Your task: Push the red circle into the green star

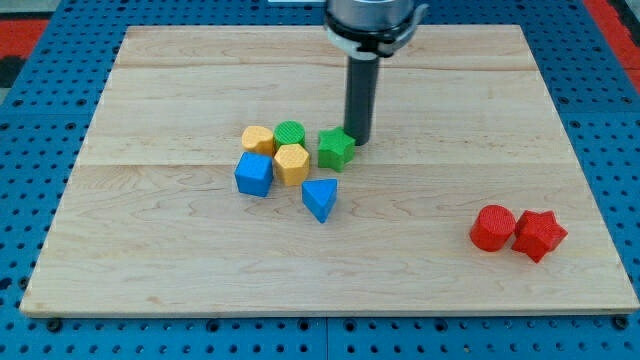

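Note:
The red circle [493, 227] lies near the board's lower right, touching a red star [540, 235] on its right. The green star [336, 149] sits near the board's middle, at the right end of a cluster of blocks. My tip [359, 140] stands just right of and slightly behind the green star, touching or nearly touching it. The red circle is far from my tip, toward the view's lower right.
The cluster left of the green star holds a green circle [290, 133], a yellow block [258, 139], a yellow hexagon [292, 164], a blue cube [254, 174] and a blue triangle [320, 198]. The wooden board [150, 260] lies on a blue pegboard [30, 200].

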Motion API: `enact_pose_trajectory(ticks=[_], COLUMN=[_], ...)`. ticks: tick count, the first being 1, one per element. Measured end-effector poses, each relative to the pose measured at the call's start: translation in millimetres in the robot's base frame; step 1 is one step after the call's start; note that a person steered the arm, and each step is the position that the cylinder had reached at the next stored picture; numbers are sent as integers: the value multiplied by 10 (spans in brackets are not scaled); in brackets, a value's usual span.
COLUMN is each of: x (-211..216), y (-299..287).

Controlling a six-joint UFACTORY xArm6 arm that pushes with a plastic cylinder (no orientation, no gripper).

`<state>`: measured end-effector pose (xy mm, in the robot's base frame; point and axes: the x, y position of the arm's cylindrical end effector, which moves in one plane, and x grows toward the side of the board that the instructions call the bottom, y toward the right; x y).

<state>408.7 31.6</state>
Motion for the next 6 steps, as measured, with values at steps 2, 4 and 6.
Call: enact_pose_trajectory(ticks=[2,4,6], x=[305,1159,1051], y=[2281,2600,1315])
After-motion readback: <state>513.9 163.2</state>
